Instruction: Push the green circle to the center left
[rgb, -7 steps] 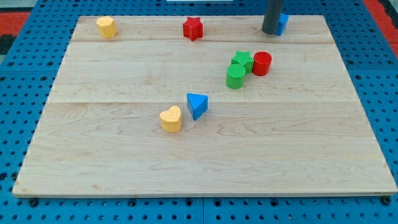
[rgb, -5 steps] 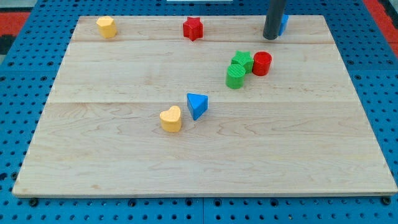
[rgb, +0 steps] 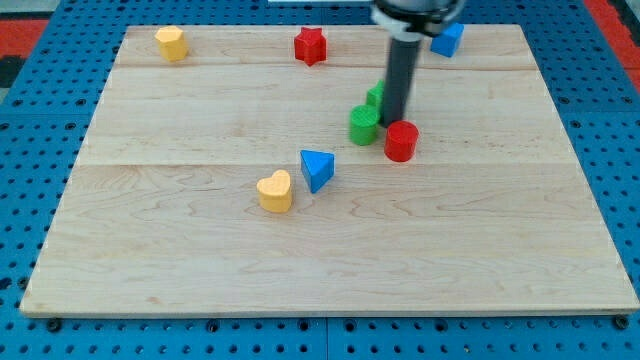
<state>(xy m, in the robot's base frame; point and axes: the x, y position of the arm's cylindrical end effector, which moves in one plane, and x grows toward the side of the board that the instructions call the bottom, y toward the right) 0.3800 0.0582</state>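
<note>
The green circle (rgb: 363, 125) stands on the wooden board (rgb: 200, 250) right of centre, in the upper half. My tip (rgb: 392, 123) is down between the blocks: just right of the green circle and just above and left of the red cylinder (rgb: 401, 141). A second green block (rgb: 376, 95), its shape mostly hidden by the rod, sits behind the rod, above the green circle.
A blue triangle (rgb: 317, 169) and a yellow heart (rgb: 275, 191) sit near the board's middle. A yellow block (rgb: 171, 43) is at the top left, a red star (rgb: 311, 45) at the top middle, a blue block (rgb: 446, 39) at the top right.
My tip has moved from the top right, by the blue block, down and left into the cluster. The green circle has shifted left and down, the red cylinder down and left.
</note>
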